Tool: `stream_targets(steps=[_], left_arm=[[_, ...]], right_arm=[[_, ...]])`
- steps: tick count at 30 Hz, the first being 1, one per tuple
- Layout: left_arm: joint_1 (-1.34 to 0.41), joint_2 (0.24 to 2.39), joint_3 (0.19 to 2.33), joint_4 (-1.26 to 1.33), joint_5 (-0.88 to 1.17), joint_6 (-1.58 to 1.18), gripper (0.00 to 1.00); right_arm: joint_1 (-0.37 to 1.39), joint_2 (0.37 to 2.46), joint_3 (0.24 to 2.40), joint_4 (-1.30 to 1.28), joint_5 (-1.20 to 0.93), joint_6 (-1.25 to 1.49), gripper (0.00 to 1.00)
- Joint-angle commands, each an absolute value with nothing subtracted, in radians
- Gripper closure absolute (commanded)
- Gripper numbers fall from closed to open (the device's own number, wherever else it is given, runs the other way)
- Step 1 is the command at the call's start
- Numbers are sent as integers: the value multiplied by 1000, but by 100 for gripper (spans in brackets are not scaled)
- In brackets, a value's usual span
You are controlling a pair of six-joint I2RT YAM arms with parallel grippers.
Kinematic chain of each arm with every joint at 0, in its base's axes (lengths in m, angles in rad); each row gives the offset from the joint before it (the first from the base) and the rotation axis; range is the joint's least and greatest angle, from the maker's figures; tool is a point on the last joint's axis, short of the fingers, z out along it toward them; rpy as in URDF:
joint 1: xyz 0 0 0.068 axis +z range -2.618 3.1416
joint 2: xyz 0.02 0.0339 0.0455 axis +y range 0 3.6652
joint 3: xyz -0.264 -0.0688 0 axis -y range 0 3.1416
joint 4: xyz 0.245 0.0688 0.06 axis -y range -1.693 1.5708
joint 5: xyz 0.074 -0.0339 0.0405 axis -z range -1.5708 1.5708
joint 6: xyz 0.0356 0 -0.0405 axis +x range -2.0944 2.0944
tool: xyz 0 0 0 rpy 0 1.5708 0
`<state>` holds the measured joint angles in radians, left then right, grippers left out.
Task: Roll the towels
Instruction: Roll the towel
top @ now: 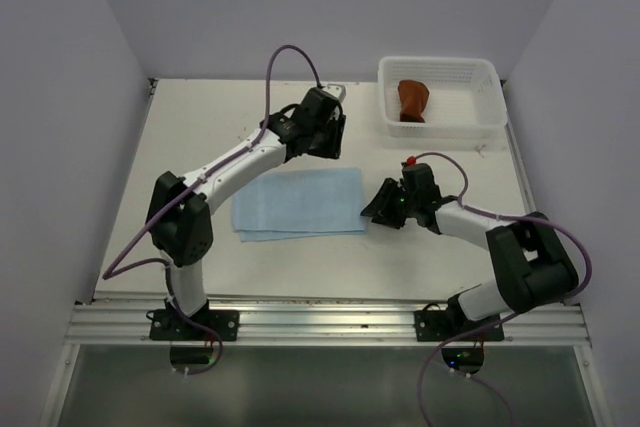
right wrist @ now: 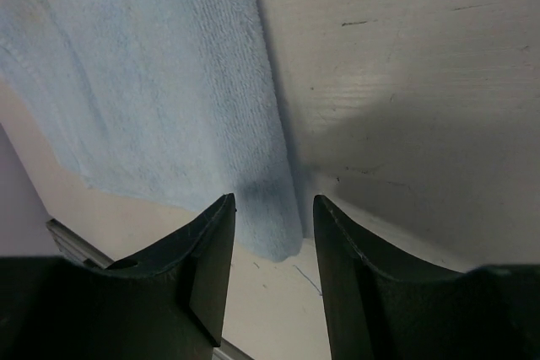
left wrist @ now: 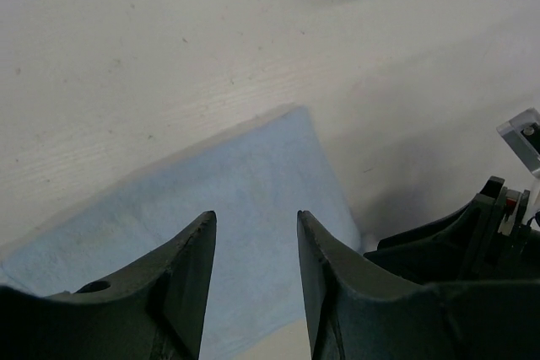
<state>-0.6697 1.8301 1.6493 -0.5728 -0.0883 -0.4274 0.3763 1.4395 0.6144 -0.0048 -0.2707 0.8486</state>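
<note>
A light blue towel (top: pixel 299 203) lies flat and folded on the table, in the middle. My left gripper (top: pixel 330 150) is open and empty, hovering well above the towel's far right corner; the left wrist view shows the towel (left wrist: pixel 245 200) between its fingers. My right gripper (top: pixel 372 209) is open and empty, low at the towel's near right corner, which shows between its fingers in the right wrist view (right wrist: pixel 169 99). A rolled brown towel (top: pixel 412 100) lies in the white basket (top: pixel 440 125).
The white basket stands at the back right of the table. The right gripper's body (left wrist: pixel 472 233) shows at the right edge of the left wrist view. The table's metal front rail (top: pixel 330 322) runs along the near edge.
</note>
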Motion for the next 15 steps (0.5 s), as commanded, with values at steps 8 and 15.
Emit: stream_targets(steps=[8,15], left_arm=[[-776,2092,1943,-778,-215,-483,51],[-808,2224,2083,-839,-225,-497,51]], right_arm=[[373,1509,531,193,-370,899,56],[373,1543,520,230,-402,905,66]])
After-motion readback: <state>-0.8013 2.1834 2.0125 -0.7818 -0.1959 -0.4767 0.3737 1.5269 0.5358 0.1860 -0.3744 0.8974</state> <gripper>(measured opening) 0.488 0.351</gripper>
